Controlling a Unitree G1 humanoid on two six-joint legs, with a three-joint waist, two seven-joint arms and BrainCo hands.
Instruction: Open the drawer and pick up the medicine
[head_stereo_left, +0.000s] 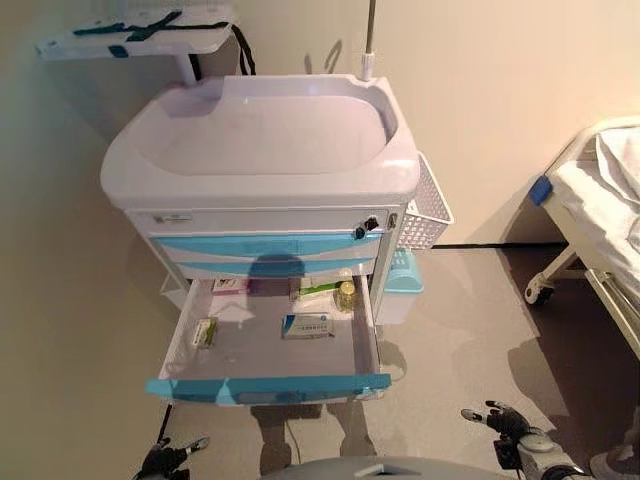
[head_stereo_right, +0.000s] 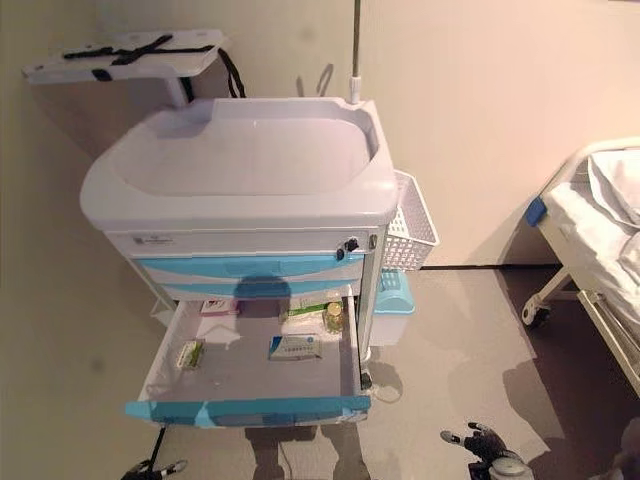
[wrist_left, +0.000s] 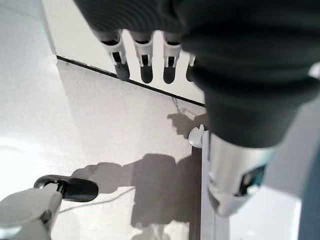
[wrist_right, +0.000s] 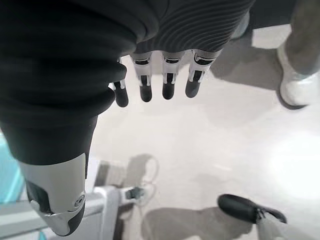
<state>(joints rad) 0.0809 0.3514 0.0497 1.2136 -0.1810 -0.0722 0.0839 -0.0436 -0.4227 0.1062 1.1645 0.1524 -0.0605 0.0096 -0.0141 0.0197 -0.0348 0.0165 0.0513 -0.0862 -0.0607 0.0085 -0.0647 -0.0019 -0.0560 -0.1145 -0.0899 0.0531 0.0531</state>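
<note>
Blue-fronted drawer (head_stereo_left: 268, 388) on the white cart (head_stereo_left: 262, 140) is already pulled out toward the near side, and the medicine is sitting in it: a white and blue box (head_stereo_left: 307, 325) mid-drawer, a small green pack (head_stereo_left: 205, 332) near the left wall, a yellowish bottle (head_stereo_left: 346, 294) and more boxes at the far end. Both hands hang clear above the floor, well apart from the drawer. The left hand (head_stereo_left: 172, 458) and right hand (head_stereo_left: 507, 420) have relaxed, straight fingers and hold nothing. Risk as I see it: reaching in carelessly could knock the drawer front or tip the bottle, and the flat box may slide away rather than get pinched. Print on the packs is too small to read.
</note>
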